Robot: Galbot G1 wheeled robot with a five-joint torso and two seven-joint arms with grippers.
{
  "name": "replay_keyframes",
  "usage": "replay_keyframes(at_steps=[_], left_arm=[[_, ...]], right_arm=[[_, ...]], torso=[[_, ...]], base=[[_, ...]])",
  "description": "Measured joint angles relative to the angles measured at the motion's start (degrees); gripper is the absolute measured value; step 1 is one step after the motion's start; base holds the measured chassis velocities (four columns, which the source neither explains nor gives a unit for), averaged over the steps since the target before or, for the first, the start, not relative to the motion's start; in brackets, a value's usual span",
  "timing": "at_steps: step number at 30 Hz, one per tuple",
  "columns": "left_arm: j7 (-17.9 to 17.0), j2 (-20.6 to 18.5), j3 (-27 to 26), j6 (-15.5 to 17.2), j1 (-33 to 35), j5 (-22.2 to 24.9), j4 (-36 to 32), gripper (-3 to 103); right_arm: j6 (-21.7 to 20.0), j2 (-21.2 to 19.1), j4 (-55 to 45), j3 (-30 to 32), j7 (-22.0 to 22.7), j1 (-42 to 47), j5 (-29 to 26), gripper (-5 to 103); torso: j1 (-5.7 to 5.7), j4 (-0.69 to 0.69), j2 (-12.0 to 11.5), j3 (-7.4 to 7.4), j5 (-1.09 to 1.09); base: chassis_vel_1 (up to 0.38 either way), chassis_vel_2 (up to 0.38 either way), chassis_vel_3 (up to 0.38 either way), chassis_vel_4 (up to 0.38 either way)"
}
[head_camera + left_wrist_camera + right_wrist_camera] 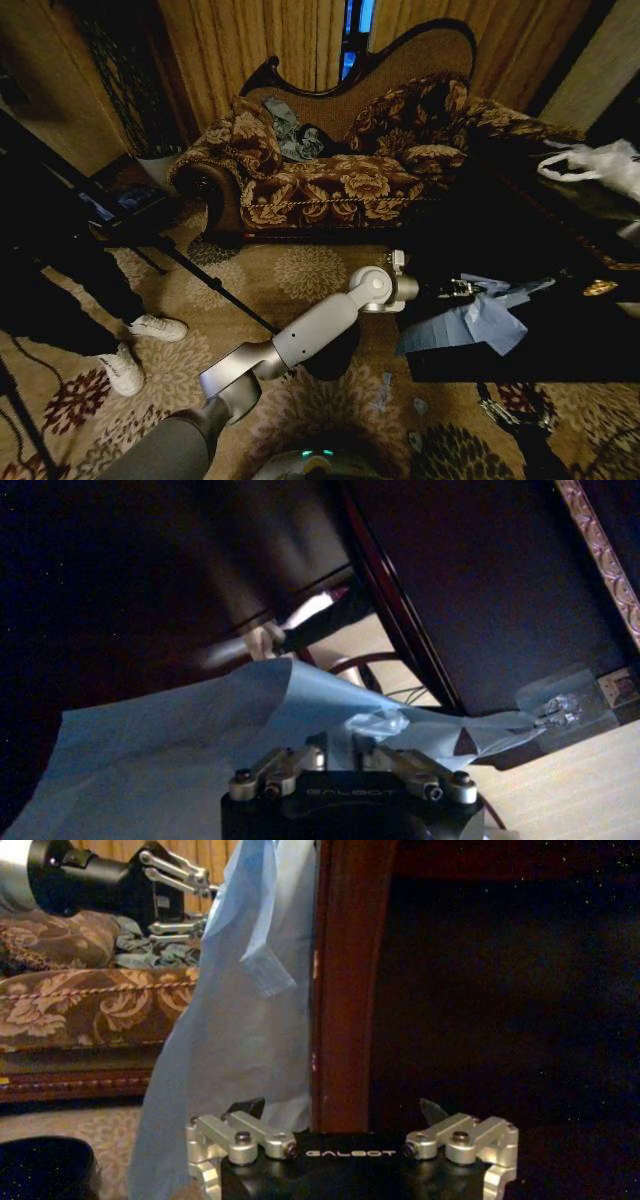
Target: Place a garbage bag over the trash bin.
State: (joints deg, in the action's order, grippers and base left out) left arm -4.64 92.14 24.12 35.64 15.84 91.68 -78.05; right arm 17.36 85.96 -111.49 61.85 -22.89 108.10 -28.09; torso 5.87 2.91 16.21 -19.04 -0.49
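The pale blue garbage bag (pixel 470 325) drapes over the near edge of the dark low table (pixel 560 330) and hangs down its side (pixel 230 1042). My left gripper (pixel 455 290) reaches in from the left and is closing on the bag's upper fold (pixel 342 739). The black round trash bin (pixel 335 362) stands on the carpet just left of the table, partly hidden behind my left forearm; its dark rim (pixel 40 1166) shows low in the right wrist view. My right gripper (pixel 335 1117) is open, facing the table's edge beside the hanging bag, with nothing between its fingers.
A patterned sofa (pixel 330 180) stands behind. A white plastic bag (pixel 590 165) lies at the table's far right. A person's legs in white shoes (pixel 150 330) and tripod legs (pixel 200 275) occupy the left. Patterned carpet lies between me and the table.
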Motion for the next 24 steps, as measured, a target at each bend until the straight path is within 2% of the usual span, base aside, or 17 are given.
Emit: replay_keyframes(at_steps=[1, 4, 6, 17, 22, 24], left_arm=[[0.00, 0.00, 0.00, 0.00, 0.00, 0.00, 0.00, 18], [0.02, 0.00, -0.01, -0.03, 0.00, -0.12, 0.00, 3], [0.02, 0.00, -0.01, -0.04, 0.00, -0.16, -0.01, 1], [-0.65, -0.01, -0.29, -0.93, 1.01, -3.00, -0.87, 0], [-2.69, -0.01, -0.37, -2.66, 2.68, -4.91, -2.82, 0], [-4.87, -0.01, -0.37, -2.91, 3.50, -4.91, -4.00, 0]], right_arm=[[0.00, 0.00, 0.00, 0.00, 0.00, 0.00, 0.00, 100], [0.03, -0.08, 0.06, -0.02, -0.02, 0.00, -0.07, 100], [0.03, -0.09, 0.11, -0.05, -0.03, -0.05, -0.08, 100], [0.04, -0.59, 0.18, -0.07, -0.03, -0.19, -0.27, 100], [0.04, -0.88, 0.40, -0.07, -0.02, -0.28, -0.33, 100], [0.03, -0.93, 0.73, -0.27, -0.02, -0.48, -0.31, 100]], torso=[[0.00, 0.00, 0.00, 0.00, 0.00], [0.00, 0.00, 0.00, 0.00, 0.00], [0.00, 0.00, 0.00, 0.00, 0.00], [0.00, 0.00, 0.00, 0.00, 0.00], [0.00, 0.00, 0.00, 0.00, 0.00], [0.00, 0.00, 0.00, 0.00, 0.00]], base=[[0.000, 0.000, 0.000, 0.000], [0.000, 0.000, 0.000, 0.000], [0.000, 0.000, 0.000, 0.000], [0.000, 0.000, 0.000, 0.000], [0.000, 0.000, 0.000, 0.000], [0.000, 0.000, 0.000, 0.000]])
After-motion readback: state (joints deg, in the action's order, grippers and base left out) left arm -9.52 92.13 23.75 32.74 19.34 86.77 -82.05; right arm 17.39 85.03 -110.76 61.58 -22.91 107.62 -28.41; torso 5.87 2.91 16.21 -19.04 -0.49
